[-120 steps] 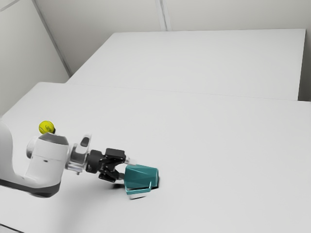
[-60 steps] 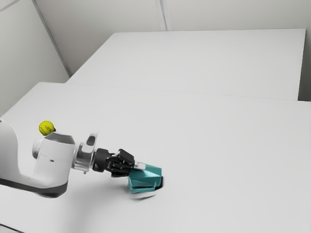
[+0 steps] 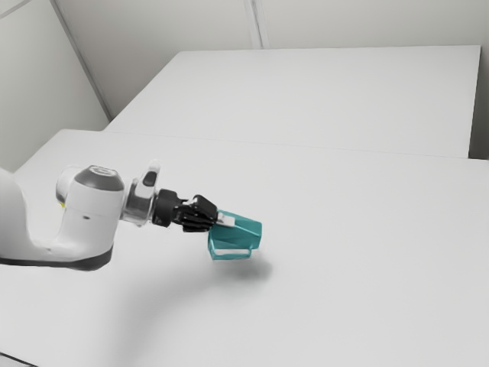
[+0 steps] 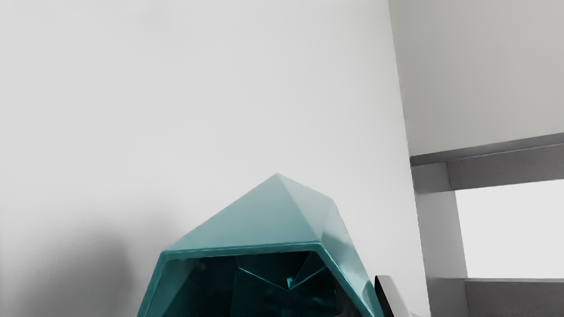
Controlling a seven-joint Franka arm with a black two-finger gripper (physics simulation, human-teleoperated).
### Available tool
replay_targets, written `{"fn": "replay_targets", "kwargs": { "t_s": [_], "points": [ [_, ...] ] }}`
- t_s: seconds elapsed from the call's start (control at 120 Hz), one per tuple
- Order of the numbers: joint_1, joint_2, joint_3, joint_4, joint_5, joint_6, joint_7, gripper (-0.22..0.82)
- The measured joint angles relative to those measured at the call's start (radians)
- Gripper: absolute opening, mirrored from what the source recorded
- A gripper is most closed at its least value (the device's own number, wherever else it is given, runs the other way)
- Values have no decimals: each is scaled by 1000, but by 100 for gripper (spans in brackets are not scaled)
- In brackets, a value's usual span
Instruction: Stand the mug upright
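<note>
Your gripper [image 3: 222, 220] is clamped on the teal mug [image 3: 244, 232], and you have it raised above the table [image 3: 351, 267], tipped sideways, its 1 handle [image 3: 231, 257] hanging over the table.

A smooth white table [image 3: 367, 275] adjoins a second white surface [image 3: 321, 99]. Pale grey walls [image 3: 367, 23] meet at a darker corner strip [image 3: 82, 61]. Grey framing [image 4: 506, 169] borders a bright panel [image 4: 511, 229], possibly a window.
</note>
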Motion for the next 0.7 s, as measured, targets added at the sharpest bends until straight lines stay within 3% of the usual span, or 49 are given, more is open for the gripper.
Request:
{"fn": "replay_targets", "kwargs": {
  "t_s": [0.108,0.217,0.358,0.492,0.7],
  "points": [
    [1,56,42,179,333,7,-41,-17],
    [4,186,73,455,735,-57,-119,-17],
    [7,335,79,662,1137,-121,-265,-17],
    [-52,457,80,754,1299,-126,-410,-17],
    [-95,519,81,768,1425,-76,-603,-18]
  ]
}}
